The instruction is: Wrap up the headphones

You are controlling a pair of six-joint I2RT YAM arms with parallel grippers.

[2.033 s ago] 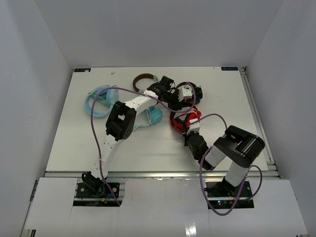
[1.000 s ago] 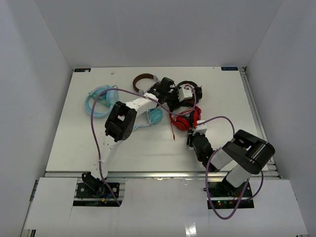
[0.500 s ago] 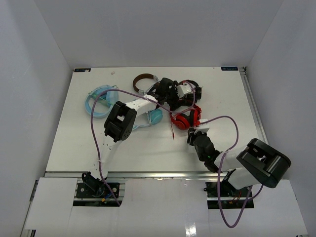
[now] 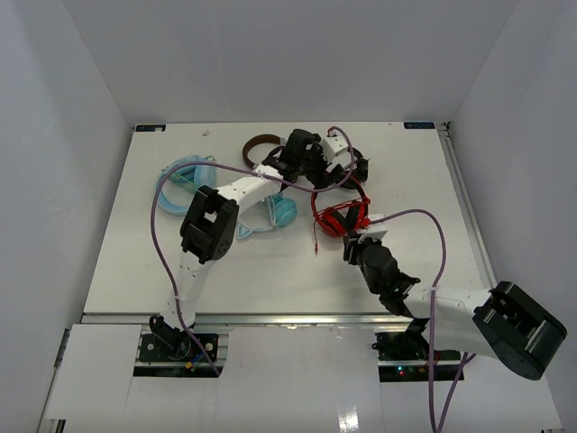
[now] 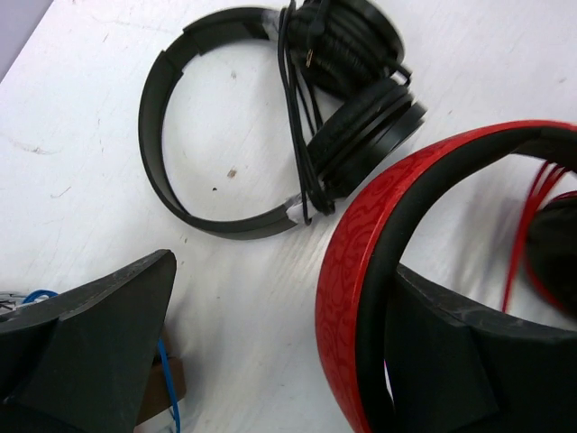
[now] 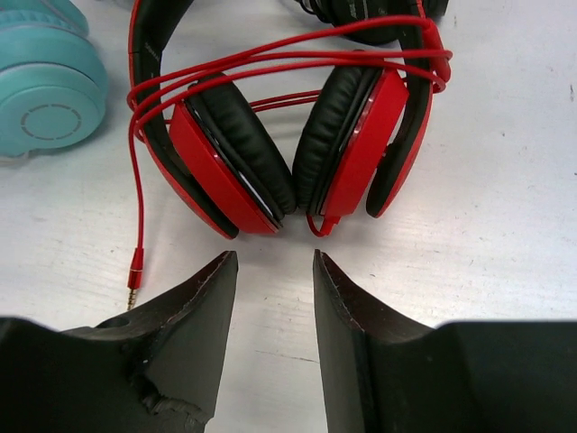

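Headphones: the red headphones (image 4: 341, 216) were seen tipped up with the band raised off the surface (image 4: 162, 262), right of its middle and between the two claws.
Long axis: the band was pointed away from the right arm, toward the far edge, with the two ear cups set side by side at the near end.
Right claw: the right claw (image 6: 273, 262) was held partly apart with nothing between its fingers. The cups were found just ahead of the tips, untouched.
Left claw: the left claw (image 5: 279, 271) was spread wide and empty. The red band arched close past one finger; contact could not be told.
Cable: loops of the red cable (image 6: 270, 63) were laid across the band above the cups, and the plug (image 6: 133, 280) hung loose beside the right claw.
Nearer arm: the right claw was judged better placed for the loose plug end, the left for the band.
Neighbours: small black headphones (image 5: 270, 117) and teal headphones (image 6: 45, 90) were lying close by.
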